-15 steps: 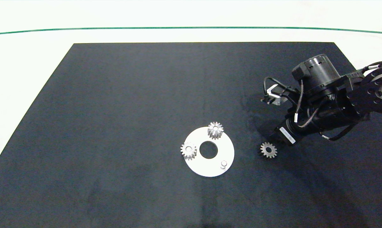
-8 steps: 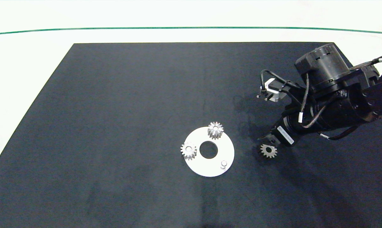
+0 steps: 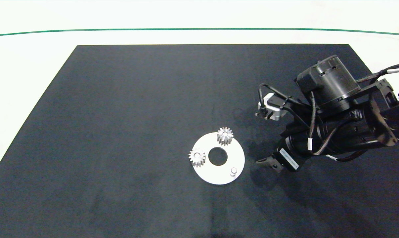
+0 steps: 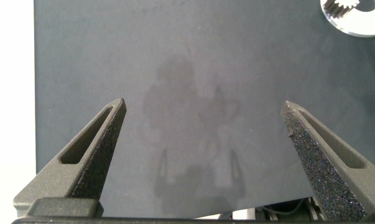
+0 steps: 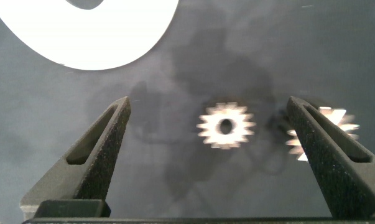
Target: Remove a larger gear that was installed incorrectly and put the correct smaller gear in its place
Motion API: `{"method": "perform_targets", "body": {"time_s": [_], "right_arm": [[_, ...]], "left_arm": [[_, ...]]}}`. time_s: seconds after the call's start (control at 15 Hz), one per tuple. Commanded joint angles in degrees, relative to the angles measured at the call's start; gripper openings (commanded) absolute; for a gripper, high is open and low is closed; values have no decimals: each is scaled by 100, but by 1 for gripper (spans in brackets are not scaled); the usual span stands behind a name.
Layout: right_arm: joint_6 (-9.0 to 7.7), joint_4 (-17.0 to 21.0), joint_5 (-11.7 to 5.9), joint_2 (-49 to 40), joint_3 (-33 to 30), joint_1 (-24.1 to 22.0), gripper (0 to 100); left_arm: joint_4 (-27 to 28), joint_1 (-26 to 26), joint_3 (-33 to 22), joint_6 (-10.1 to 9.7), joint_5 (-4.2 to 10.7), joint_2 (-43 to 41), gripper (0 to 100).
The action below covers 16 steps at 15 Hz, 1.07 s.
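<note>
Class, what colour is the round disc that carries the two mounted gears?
White; the disc shows best in the head view, on the dark mat.

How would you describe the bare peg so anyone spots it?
On the black mat lies a white disc with a large centre hole. Of three posts near its rim, two carry grey gears; the bare peg is the short stub without one.

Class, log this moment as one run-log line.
right gripper: open, over small grey metal spur gear | left gripper: open, idle | white round disc: one peg bare
</note>
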Motion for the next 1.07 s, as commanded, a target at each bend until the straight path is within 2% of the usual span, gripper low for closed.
{"method": "perform_targets", "body": {"time_s": [0.07,0.47,0.67,1.07], "right_arm": [[14,17,21,77,167,37,100],[-4,8,-49,68,510,-77,100],[-13,0,-234,103,510,-253,100],[5,8,-207,139,572,-350,100]], "left_arm": [[17,-1,36,3,4,-18,100],[8,-1,53,3,4,-35,100],[8,-1,71,3,4,-35,100],[8,-1,71,3,4,-53,100]]}}
